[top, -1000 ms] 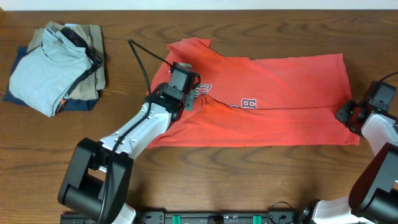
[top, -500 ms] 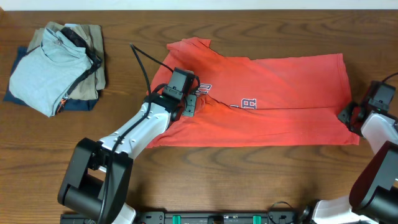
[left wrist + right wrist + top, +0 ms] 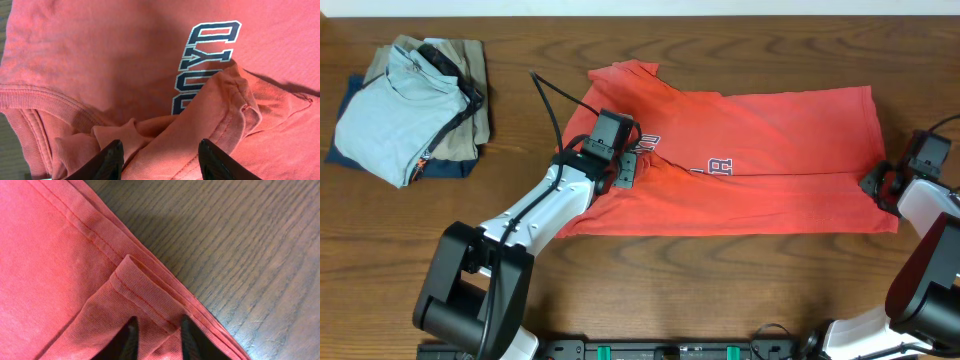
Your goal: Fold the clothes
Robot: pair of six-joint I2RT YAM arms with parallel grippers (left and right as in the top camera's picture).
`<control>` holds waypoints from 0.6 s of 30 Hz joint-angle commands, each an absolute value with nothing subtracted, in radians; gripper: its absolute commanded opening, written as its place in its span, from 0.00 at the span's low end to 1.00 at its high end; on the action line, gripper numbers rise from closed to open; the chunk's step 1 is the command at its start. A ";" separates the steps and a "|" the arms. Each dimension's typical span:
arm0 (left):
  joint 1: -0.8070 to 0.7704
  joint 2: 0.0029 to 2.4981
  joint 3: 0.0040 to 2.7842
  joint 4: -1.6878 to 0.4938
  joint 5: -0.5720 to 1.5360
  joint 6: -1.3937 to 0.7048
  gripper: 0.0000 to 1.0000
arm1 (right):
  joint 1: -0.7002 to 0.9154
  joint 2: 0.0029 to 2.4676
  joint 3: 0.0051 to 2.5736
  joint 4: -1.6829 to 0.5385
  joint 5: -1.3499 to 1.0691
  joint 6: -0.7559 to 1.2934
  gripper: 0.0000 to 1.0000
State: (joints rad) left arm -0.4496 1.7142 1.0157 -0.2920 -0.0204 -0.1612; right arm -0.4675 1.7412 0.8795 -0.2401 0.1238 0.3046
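Observation:
The coral-red T-shirt (image 3: 770, 150) lies flat across the middle of the table, its navy lettering (image 3: 200, 65) partly covered by a folded-over sleeve. My left gripper (image 3: 628, 160) hovers just above the shirt's left part. Its jaws (image 3: 162, 157) stand apart, straddling a loose bunched fold of the sleeve (image 3: 220, 115). At the shirt's lower right corner, my right gripper (image 3: 873, 185) (image 3: 157, 335) has its fingers close together but still apart around a ridge of the hem (image 3: 145, 295). The corner folds back on itself there.
A stack of other clothes sits at the back left: a light blue shirt (image 3: 390, 110) on a tan garment (image 3: 455, 60) and something navy. A black cable (image 3: 550, 95) arcs up behind the left arm. Bare wooden table (image 3: 250, 255) runs right of the hem.
The right gripper's fingers have drawn closer together on the hem. The left gripper shifted slightly toward the table's front a second ago and has stayed there since.

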 commanded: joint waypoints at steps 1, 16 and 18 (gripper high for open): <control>-0.448 1.699 1.029 -0.299 -0.008 -0.178 0.50 | -0.466 1.751 0.878 -0.236 0.123 0.310 0.22; -0.448 1.699 1.029 -0.299 -0.008 -0.177 0.50 | -0.466 1.753 0.875 -0.239 0.123 0.310 0.24; -0.448 1.699 1.029 -0.299 -0.008 -0.177 0.50 | -0.466 1.753 0.875 -0.239 0.123 0.310 0.25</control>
State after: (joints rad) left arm -0.4496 1.7142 1.0157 -0.2920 -0.0063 -0.1612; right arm -0.4675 1.7439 0.8795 -0.2413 0.1238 0.3065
